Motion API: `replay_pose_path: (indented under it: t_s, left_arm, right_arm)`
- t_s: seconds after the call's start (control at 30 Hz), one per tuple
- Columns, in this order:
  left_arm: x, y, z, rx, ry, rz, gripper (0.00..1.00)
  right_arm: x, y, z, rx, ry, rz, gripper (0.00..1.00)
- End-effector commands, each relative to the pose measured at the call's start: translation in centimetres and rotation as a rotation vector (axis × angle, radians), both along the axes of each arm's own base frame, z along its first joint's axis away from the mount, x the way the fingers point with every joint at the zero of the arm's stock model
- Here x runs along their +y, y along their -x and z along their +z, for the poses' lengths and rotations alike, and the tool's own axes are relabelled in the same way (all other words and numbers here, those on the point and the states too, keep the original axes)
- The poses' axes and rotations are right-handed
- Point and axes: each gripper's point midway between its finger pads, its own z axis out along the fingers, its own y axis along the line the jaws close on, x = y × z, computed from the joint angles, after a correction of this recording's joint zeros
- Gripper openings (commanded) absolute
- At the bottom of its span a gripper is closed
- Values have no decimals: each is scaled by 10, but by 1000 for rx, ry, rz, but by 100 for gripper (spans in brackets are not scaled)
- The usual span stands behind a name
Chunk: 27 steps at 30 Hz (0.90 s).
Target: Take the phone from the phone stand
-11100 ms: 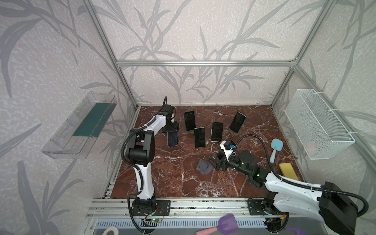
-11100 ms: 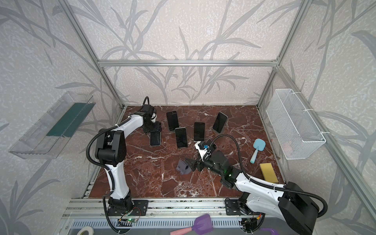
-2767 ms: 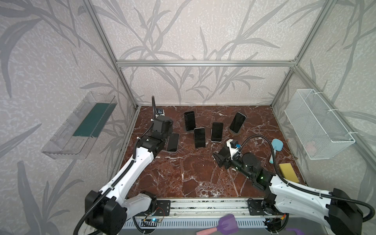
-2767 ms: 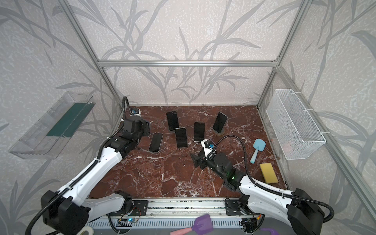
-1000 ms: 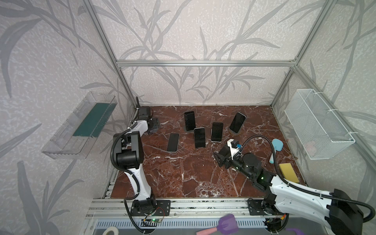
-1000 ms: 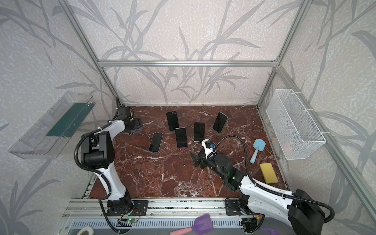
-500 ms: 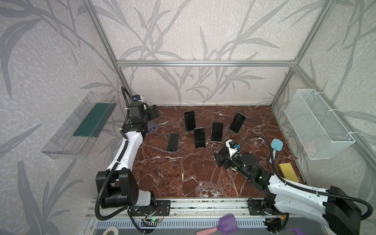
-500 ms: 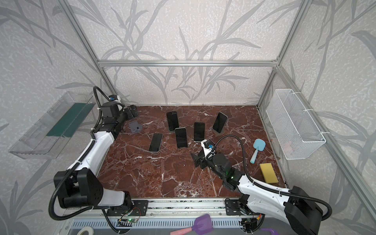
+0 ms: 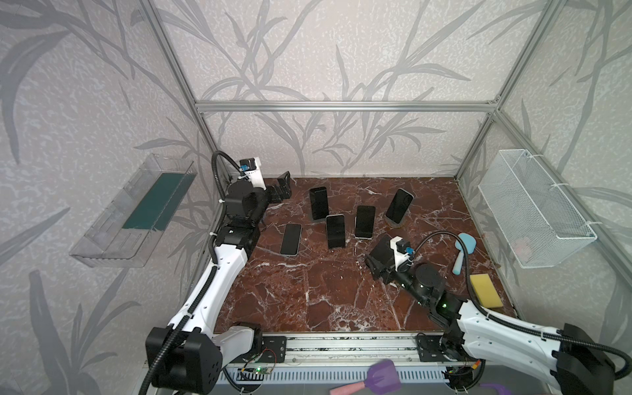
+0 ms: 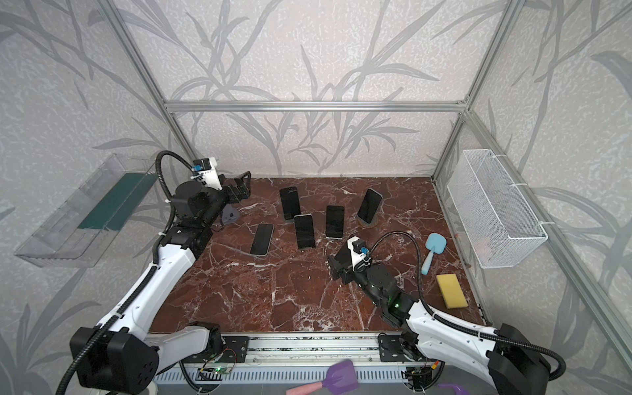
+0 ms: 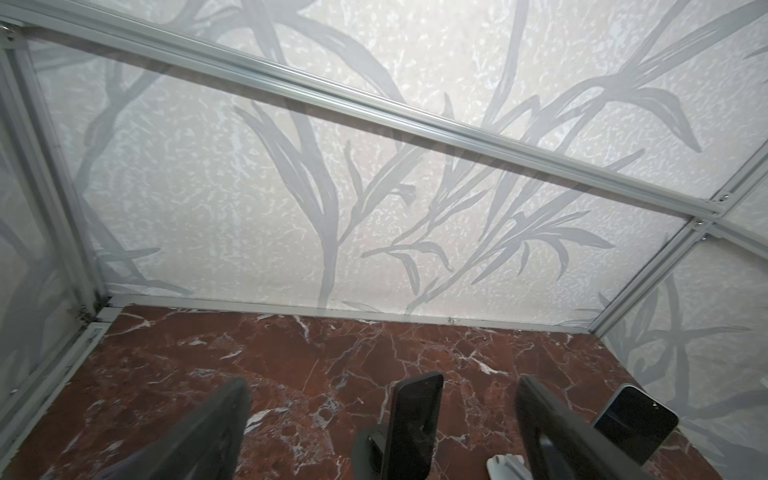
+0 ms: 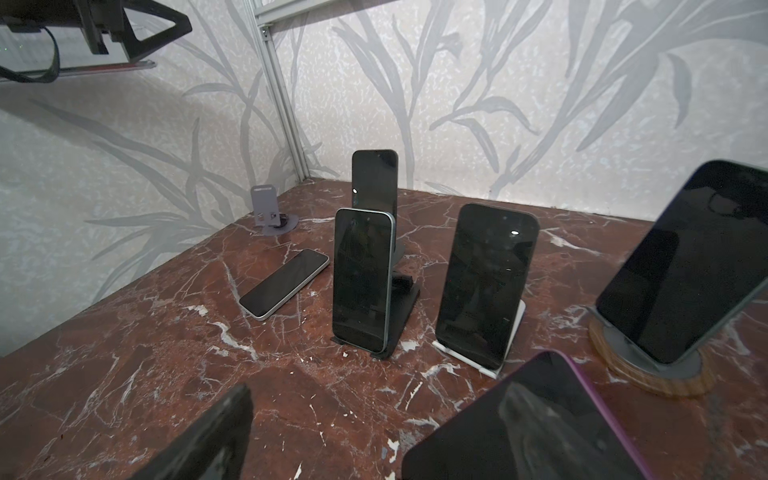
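I see the left gripper (image 9: 284,187) hanging in the upper left of both top views, jaws spread wide with nothing between them, over the far left corner of the glossy red-brown marble table (image 9: 307,297). Just below it in a top view sits the empty stand (image 10: 229,216), matte gray plastic with a thin upright back on a round foot. The phone (image 12: 519,428), a black glass slab with a purple rim, is off that stand and well apart from it, at the right gripper (image 9: 375,265) right of centre. In the right wrist view a clear gap lies between the phone and the finger (image 12: 208,436) on the left, so those jaws stand apart. The other finger shows in front of the phone. I count six phones: that one, a flat phone (image 9: 291,238) lying on the marble, and four propped upright. I count five stands: the empty one, a dark gray stand (image 12: 400,253), a black stand (image 12: 401,320), a white stand (image 12: 513,332) and a round wooden stand (image 12: 648,378). At the right edge lie one yellow foam sponge (image 9: 485,290) and one blue brush (image 9: 463,251), below one white wire basket (image 9: 533,212).
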Motion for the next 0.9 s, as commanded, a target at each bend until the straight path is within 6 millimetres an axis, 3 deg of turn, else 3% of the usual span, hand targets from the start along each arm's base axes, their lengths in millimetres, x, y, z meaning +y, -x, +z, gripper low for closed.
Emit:
replay_pose_path:
  t_s: [0.0,0.2,0.4,0.53,0.7,0.77,0.87]
  left_arm:
    - [-22,3,11,-32,84,-79,99]
    - [-63,16,9,-19,9,-205,99]
    - [-132,46,-4,-1,-143,-411,98]
    - [-193,74,-35,82,-250,-622,98]
    - [-265,122,-93,260,-373,-936,99]
    - [-286,143,-115,350,-454,-1023,99]
    - [-305,157,-140,446,-499,-1048,99]
  right_arm:
    - [-19,-1,31,-82,-73,-84,93]
    - [-50,14,65,-123,-166,-138,98]
    - [-90,18,79,-166,-225,-282,100]
    - [-123,13,76,-137,-216,-455,99]
    - [-155,6,58,-89,-195,-625,99]
    - [-168,6,56,-76,-186,-682,99]
    - [-185,8,53,-62,-176,-767,99]
